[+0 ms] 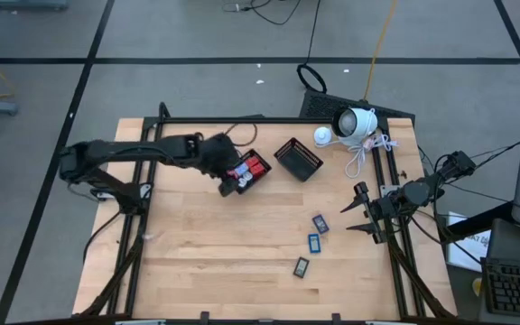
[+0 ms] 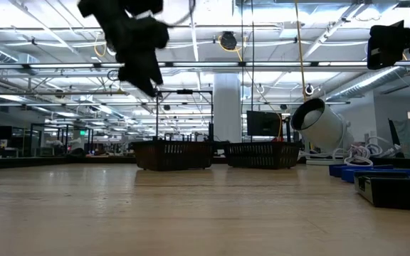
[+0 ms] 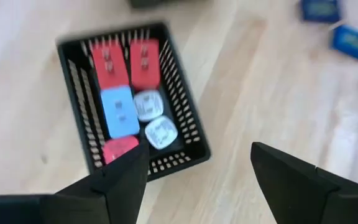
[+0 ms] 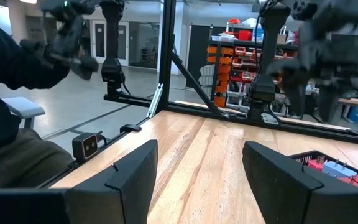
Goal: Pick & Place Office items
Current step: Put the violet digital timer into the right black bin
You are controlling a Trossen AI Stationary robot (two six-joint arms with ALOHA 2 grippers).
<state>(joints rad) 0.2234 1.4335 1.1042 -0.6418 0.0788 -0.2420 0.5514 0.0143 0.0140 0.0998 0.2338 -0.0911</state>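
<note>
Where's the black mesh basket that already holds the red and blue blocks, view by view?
High view: the filled black mesh basket sits left of centre, at the left claw.
Low view: the left of two baskets on the far table edge, probably.
Left wrist view: upper left, beyond the open fingers.
Right wrist view: lower right corner, partly cut off.
Shared landmark: the pale blue block inside it.

Inside the black mesh basket (image 3: 185, 118) lie red blocks (image 3: 128, 62), a pale blue block (image 3: 118, 111) and seemingly two small white bits (image 3: 155, 119); three dark flat blue-faced rectangles (image 1: 314, 241) lie at its four o'clock, well apart.
</note>
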